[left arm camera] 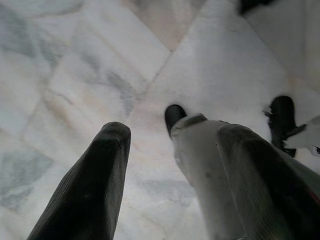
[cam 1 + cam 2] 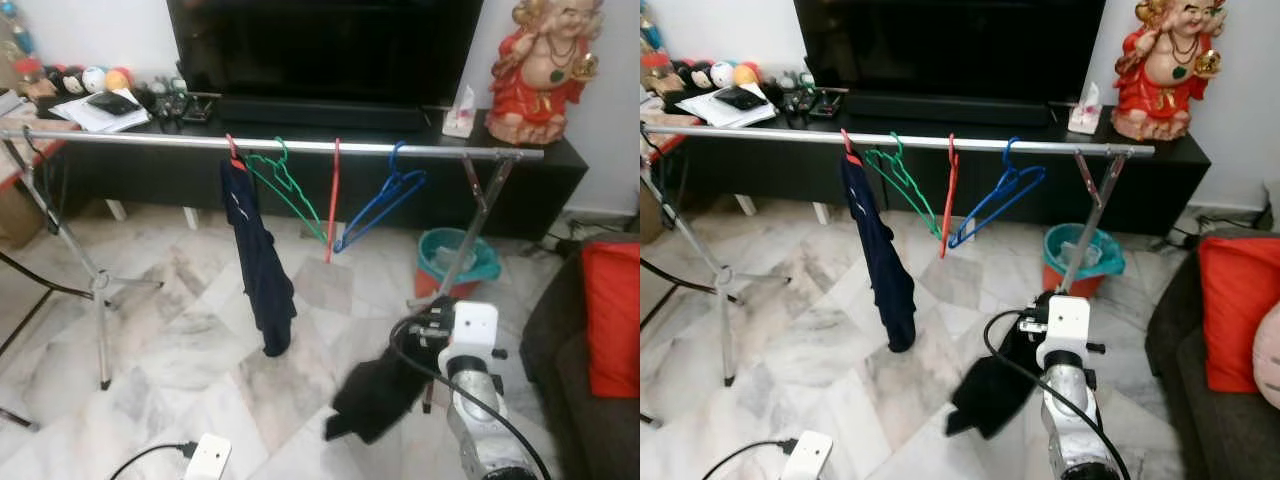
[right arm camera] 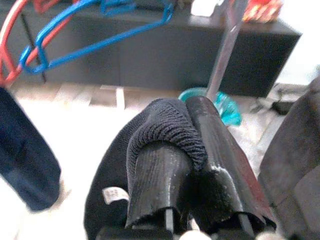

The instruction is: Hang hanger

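**Dark garment clamped in the right fingers, below the rail**

The right gripper [image 3: 192, 150] has its fingers clamped together on a fold of the black garment [image 2: 375, 395], which droops from them low over the marble floor [image 2: 180, 340], below and in front of the right end of the clothes rail [image 2: 300, 146]. On the rail hang a navy garment [image 2: 258, 260] on a red hanger, then, toward the right end, a green hanger [image 2: 285, 185], a red hanger [image 2: 332, 200] and a blue hanger [image 2: 385, 200], all bare. Between the blue hanger and the rail's right leg [image 2: 470, 220] a stretch of rail is free. Behind that leg stands a teal basin [image 2: 458, 258] on the floor; its contents cannot be made out. The left gripper [image 1: 172, 170] points down at the floor, fingers apart.
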